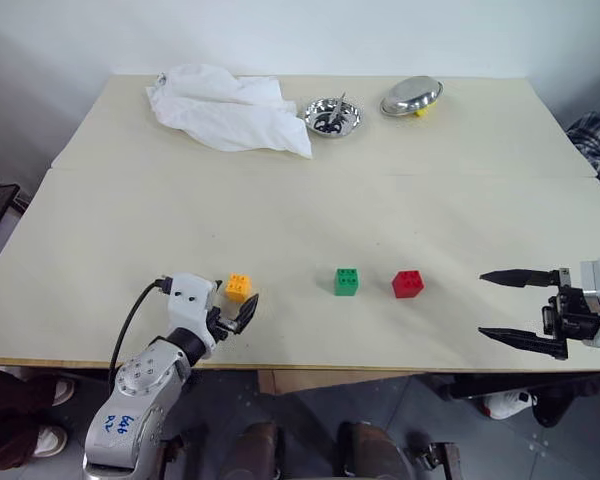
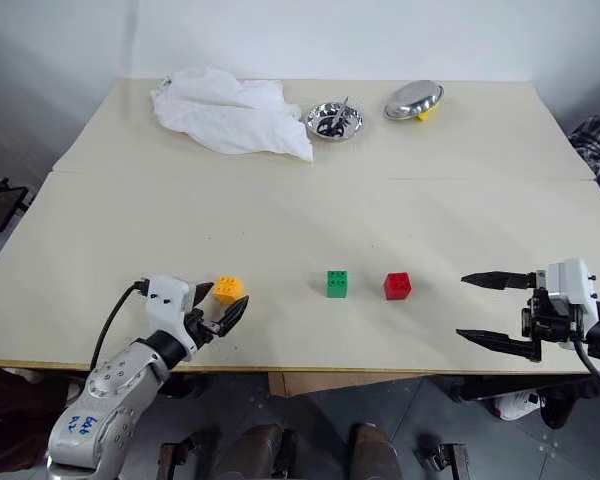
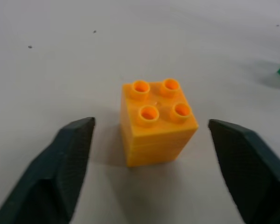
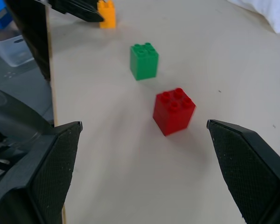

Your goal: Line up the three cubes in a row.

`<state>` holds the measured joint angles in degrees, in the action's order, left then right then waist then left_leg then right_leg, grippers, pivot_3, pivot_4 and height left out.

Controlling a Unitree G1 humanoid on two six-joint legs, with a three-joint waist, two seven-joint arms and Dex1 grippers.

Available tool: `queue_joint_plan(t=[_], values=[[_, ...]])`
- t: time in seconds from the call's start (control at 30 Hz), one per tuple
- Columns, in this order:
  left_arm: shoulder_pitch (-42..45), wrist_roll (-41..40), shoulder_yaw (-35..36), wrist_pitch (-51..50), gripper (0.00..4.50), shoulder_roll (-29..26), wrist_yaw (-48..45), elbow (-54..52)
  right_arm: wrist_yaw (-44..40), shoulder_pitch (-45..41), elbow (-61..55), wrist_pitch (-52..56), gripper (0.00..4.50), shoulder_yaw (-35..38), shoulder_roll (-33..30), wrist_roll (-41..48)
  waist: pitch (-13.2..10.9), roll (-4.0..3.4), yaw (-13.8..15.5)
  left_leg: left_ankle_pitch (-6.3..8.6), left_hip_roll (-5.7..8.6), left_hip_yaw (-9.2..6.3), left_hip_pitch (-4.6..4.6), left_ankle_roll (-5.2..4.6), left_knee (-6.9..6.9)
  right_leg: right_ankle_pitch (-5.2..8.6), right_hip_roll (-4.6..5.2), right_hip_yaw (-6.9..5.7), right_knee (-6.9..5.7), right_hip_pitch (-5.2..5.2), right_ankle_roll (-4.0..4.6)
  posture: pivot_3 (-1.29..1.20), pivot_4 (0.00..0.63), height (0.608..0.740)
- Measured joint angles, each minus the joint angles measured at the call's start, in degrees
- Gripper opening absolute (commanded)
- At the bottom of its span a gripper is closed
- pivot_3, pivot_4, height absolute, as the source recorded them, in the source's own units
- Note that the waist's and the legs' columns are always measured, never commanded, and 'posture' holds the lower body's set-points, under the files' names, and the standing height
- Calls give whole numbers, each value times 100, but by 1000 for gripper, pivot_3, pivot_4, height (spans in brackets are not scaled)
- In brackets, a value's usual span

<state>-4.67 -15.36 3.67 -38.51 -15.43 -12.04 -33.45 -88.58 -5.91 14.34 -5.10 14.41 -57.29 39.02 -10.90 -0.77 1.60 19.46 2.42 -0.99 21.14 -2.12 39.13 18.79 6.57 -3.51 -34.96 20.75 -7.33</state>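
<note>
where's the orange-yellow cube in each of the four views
Left eye view: orange-yellow cube sits near the table's front edge, left of centre, at the left gripper.
Right eye view: same spot, just ahead of that gripper's fingers.
Left wrist view: centre, standing free between the two open fingers.
Right wrist view: far corner, partly behind a black finger.
Shared landmark: the green cube, next in the row toward the red cube.

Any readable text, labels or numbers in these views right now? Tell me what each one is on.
Blue handwritten marks on the left arm's grey forearm shell: too scrawled and small to read reliably.
Orange-yellow cube, green cube, red cube: plain studs, no lettering visible.
Steel bowls, white cloth, table: no text visible.
</note>
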Motion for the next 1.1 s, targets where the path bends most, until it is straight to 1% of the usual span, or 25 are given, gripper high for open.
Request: queue_joint_plan(t=[0.03, 0.07, 0.1, 0.17, 0.2, 0.23, 0.3, 0.4, 0.47, 0.6, 0.73, 0.87, 0.93, 1.1], values=[[0, 0, -24, 0, 3009, 4, 0, 28, 5, 51, -76, 32, 4500, 21, 3, 0, 0, 0, 2, 0, 0, -1, 1, 0, 0, 0, 0, 0, 0, 0, 0, 0, 150, 740], [1, 0, -30, 0, 2647, 7, -2, 32, 9, 88, -117, 52, 4500, 44, 16, -1, 0, 1, 2, 0, 0, -1, 1, 0, 0, 0, 0, -1, 0, 1, 0, 0, 150, 740], [2, 0, -29, 2, 2406, 6, -4, 33, 10, 124, -148, 59, 4500, 73, 24, -2, 0, 0, 2, 0, 0, -1, 0, 1, 0, 0, 0, -1, 0, 0, 0, 0, 150, 740], [8, 0, -28, 68, 1783, 7, -11, 62, 15, 235, -209, 61, 4500, 169, 87, -6, 0, 1, 3, 0, 0, -2, 0, 1, 0, 0, 0, -1, 0, 0, 0, 0, 150, 740], [32, 0, -24, 127, 1541, -1, -27, 83, 17, 280, -226, 60, 4500, 198, 123, -9, 0, 0, 5, 0, 0, -1, -1, 1, 0, 0, 0, -1, 0, -1, 0, 0, 150, 740], [87, -7, -32, 197, 1464, -16, -97, 151, 18, 324, -254, 58, 4500, 213, 159, -13, 0, 0, 10, 0, 0, -1, -1, 1, 1, 0, 0, -1, 1, -3, 0, 0, 150, 740], [203, -26, -59, 340, 1465, -70, -312, 326, 21, 413, -284, 55, 4500, 235, 175, -25, 0, 0, 10, 0, 1, -1, -1, 1, 1, 0, 0, -2, 0, -2, 0, 0, 150, 740], [581, -104, -336, 985, 1465, -577, -1310, 759, 36, 568, -303, 58, 4500, 423, 180, -57, 0, -1, 17, -1, 1, 0, 0, 3, 1, 0, 0, -6, 3, -1, 0, 0, 150, 740], [1185, -91, -616, 1651, 1465, -1073, -2271, 1322, 47, 719, -336, 67, 4500, 557, 185, -64, 0, -1, 26, -3, 1, -3, 0, 6, 1, 0, 0, -13, 5, -4, 0, 0, 150, 740], [2532, -6, -1008, 2645, 1465, -1510, -3832, 2755, 80, 938, -536, 147, 4500, 713, 274, -63, 3, -7, -2, -4, 5, -1, 0, 5, 0, 0, -1, -16, 6, -5, 0, 0, 150, 740], [3465, 267, -1545, 3460, 1465, -1611, -4981, 4194, 164, 1207, -838, 282, 4500, 893, 370, -56, 4, -9, -27, -3, 4, 2, 3, 4, -7, 0, -4, -21, -13, 1, -1, 0, 150, 740], [4042, 428, -1724, 3983, 1465, -1621, -5739, 5370, 280, 1409, -1123, 396, 4500, 1066, 456, -51, 2, -4, -14, -4, 1, 1, 10, 3, -4, 0, -9, -30, -20, 7, -1, 0, 150, 740], [4314, 555, -1754, 4304, 1465, -1594, -5941, 5936, 326, 1479, -1249, 418, 4500, 1116, 510, -51, 0, -2, -10, -5, 2, 1, 9, 1, -1, -1, -9, -32, -19, 4, -3, 0, 150, 740], [4567, 646, -1749, 4801, 1465, -1428, -6140, 6513, 394, 1688, -1449, 517, 4500, 1231, 604, -53, -1, 0, 18, -5, 6, -5, 8, -2, 0, -3, -3, -31, -20, -2, -7, 0, 150, 740]])
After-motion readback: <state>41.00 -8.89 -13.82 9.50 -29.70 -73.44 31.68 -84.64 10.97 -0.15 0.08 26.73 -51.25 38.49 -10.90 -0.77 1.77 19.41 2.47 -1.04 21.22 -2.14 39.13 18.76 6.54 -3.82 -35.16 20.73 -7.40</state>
